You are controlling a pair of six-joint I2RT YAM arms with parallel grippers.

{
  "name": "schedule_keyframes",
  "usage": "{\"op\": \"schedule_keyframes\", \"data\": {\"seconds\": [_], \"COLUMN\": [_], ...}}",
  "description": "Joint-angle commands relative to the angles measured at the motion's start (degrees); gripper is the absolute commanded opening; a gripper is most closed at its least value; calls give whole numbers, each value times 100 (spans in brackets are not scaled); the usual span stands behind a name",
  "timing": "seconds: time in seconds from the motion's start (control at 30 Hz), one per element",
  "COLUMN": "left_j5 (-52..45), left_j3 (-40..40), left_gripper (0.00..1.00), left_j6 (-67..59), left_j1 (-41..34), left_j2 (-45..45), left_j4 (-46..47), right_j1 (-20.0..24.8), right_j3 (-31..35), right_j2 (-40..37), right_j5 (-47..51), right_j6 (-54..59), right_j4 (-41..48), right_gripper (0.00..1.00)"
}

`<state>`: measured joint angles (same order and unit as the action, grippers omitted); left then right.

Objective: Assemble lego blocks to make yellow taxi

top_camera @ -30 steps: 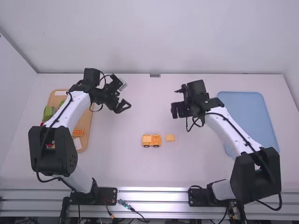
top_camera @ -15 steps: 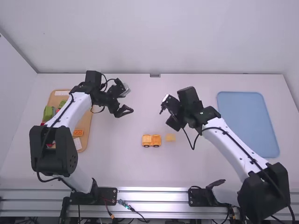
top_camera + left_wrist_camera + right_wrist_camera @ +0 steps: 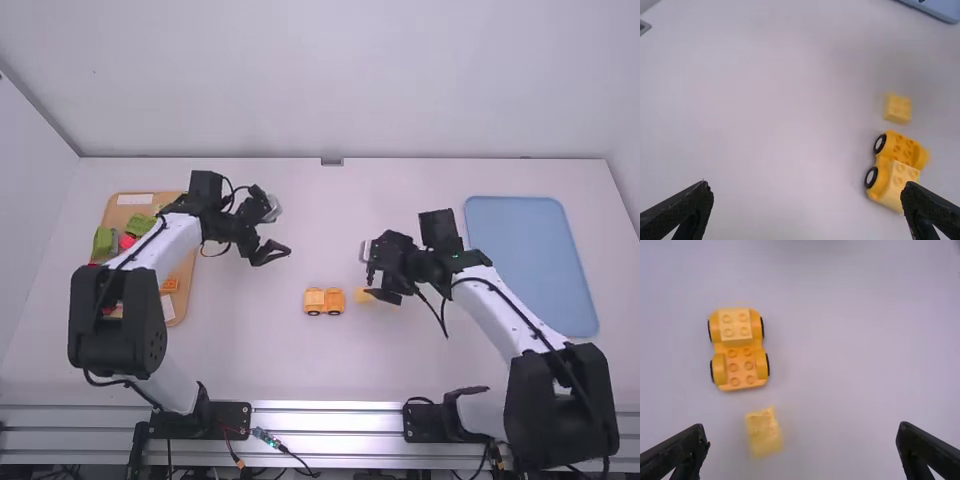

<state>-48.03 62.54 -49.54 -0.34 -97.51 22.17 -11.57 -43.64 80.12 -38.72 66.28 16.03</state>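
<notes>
Left gripper (image 3: pixel 277 252): jaws were spread.
Right gripper (image 3: pixel 373 283): was held near loose block (image 3: pixel 764 434) (jaws likewise spread).
Wheeled base (image 3: pixel 741 368): was block-topped.

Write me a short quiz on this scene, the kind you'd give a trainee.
1. True or false: the loose yellow block lies apart from the wheeled yellow base.
2. Which is nearest that loose block?
a) left gripper
b) right gripper
c) green blocks
3. Fill in the color: the tray on the right arm's side is ____.

Key: 1 true; 2 b; 3 blue.
</notes>
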Motion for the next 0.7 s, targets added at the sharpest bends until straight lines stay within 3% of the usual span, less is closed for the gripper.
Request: {"op": "schedule_keyframes", "data": {"seconds": [0.0, 0.1, 0.2, 0.43, 0.6, 0.67], "left_j5": [-522, -968, -815, -859, -1207, -1263], "left_j3": [-400, -1010, -1521, -2288, -2798, -3075], "left_gripper": [99, 99, 99, 99, 99, 99], "left_j6": [-155, -748, -909, -385, -761, -763], "left_j1": [-129, -269, -490, -844, -872, -872], "left_j2": [-11, -11, -11, -11, -11, -13], "left_j4": [-223, -968, -1735, -3091, -3622, -3989], "right_j1": [247, 439, 560, 584, 581, 525], "right_j3": [490, 1001, 1115, 901, 682, 601], "right_j2": [145, 416, 816, 1813, 2346, 2578], "right_j5": [-1108, -1078, -1158, -1403, -1438, -1429], "right_j6": [210, -142, -352, -105, -24, 17], "right_j4": [-538, -1547, -2000, -2173, -2162, -2166], "right_gripper": [99, 99, 99, 99, 100, 96]}}
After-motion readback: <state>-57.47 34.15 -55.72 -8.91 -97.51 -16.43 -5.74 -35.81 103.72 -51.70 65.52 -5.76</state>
